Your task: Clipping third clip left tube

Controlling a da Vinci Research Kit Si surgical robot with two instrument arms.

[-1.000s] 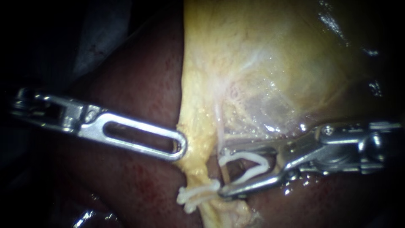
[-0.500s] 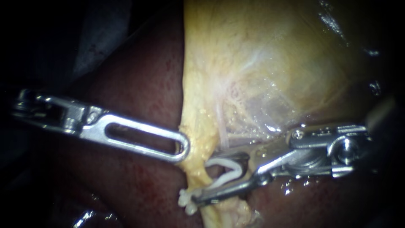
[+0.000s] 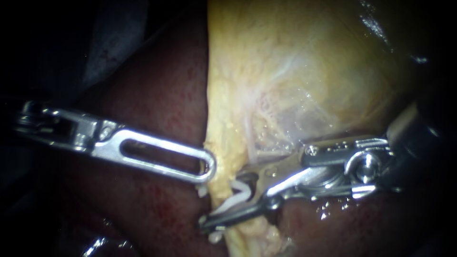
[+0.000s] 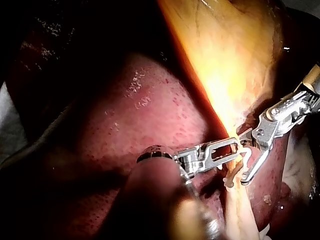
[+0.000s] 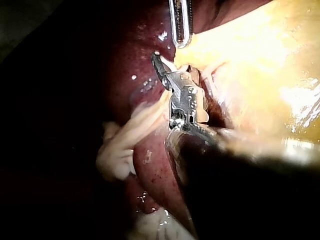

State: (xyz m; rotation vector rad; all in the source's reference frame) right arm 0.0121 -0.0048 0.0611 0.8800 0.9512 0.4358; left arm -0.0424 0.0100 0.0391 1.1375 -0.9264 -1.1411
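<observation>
the step looks to be at its deciding point, with the placing done and the closing not yet finished. my right instrument (image 3: 221, 199) reaches in across the liver (image 3: 157, 95), and its jaws straddle the left tube (image 3: 240, 233), the narrow yellow strand that the broad sheet of yellow tissue (image 3: 223, 157) tapers into. both jaws bear on a white clip (image 3: 240, 192) seated between them, so they are pinching the clip. its legs stand in a narrow v with the tube inside, not flat together, so i judge it only partly squeezed and not locked. my left instrument (image 3: 208, 167) lies with its slotted jaws pressed together, the tip at the edge of the yellow tissue just above the clip site. that edge is drawn to a point there, so it seems to be nipping the tissue and holding the strand taut. a bit of another white clip (image 3: 215, 234) peeks out just under the right instrument's lower jaw, lower on the same tube. i cannot count how many clips sit there, as the jaw hides most of it. by my reading, what is left is to squeeze the clip home until its legs meet around the tube, then open the jaws and draw the right instrument back clear of the neighbouring clip, while the left keeps its tension
</observation>
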